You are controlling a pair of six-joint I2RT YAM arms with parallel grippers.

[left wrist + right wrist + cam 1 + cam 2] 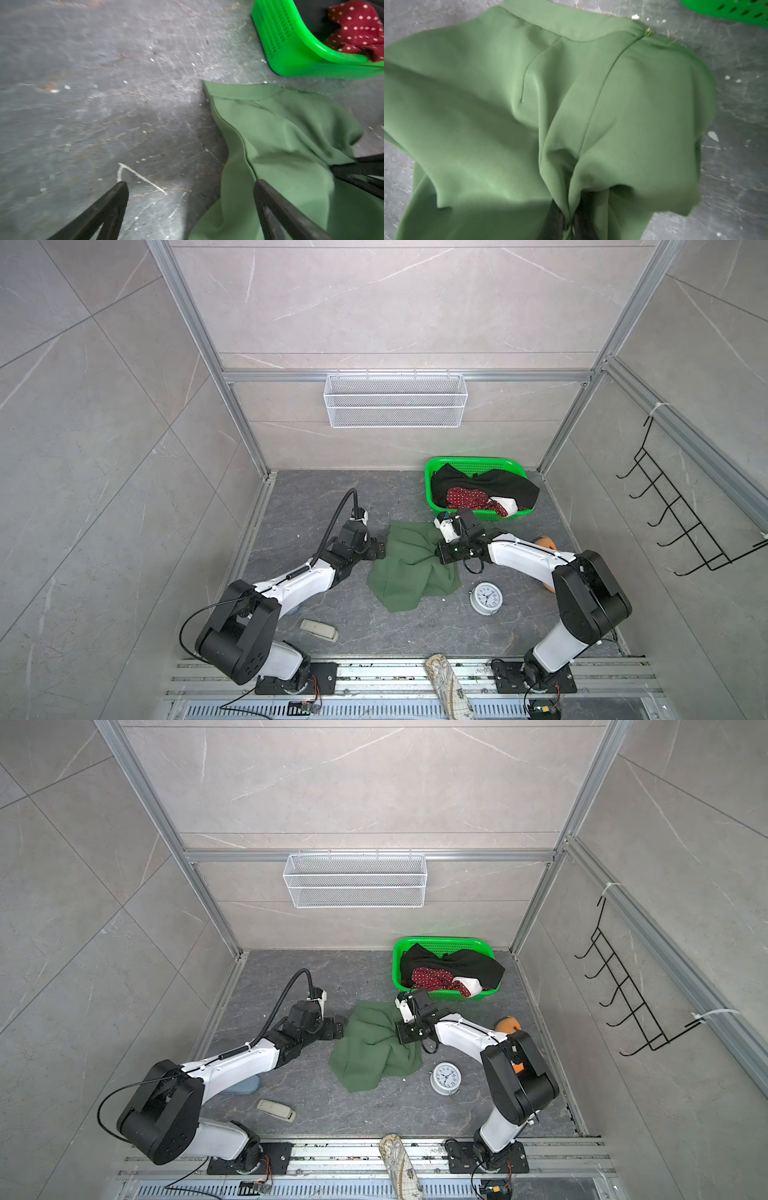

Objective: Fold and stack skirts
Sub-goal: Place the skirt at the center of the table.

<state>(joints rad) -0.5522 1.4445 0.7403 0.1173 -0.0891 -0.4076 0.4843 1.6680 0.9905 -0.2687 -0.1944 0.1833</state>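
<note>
Skirts: three | green skirt (415, 568) crumpled on tabletop (332, 497) between the two grippers | red dotted skirt (461, 495) and black skirt (498, 485) in one green basket (473, 461) | right gripper (569, 218) pinching a green fold, grip and zip pull (648, 31) shown only by right wrist view | left gripper (191, 182) spread wide at green skirt's edge, holding nothing

On my grey desk (316, 497) I see the olive green skirt (407, 572) lying crumpled. A green basket (469, 460), white clock (486, 598) and small beige object (318, 630) sit nearby.

Grey veined wall tiles (374, 302), aluminium frame (291, 376), white mesh basket (395, 406), black hook rack (683, 504), dark stone floor (316, 497)
</note>
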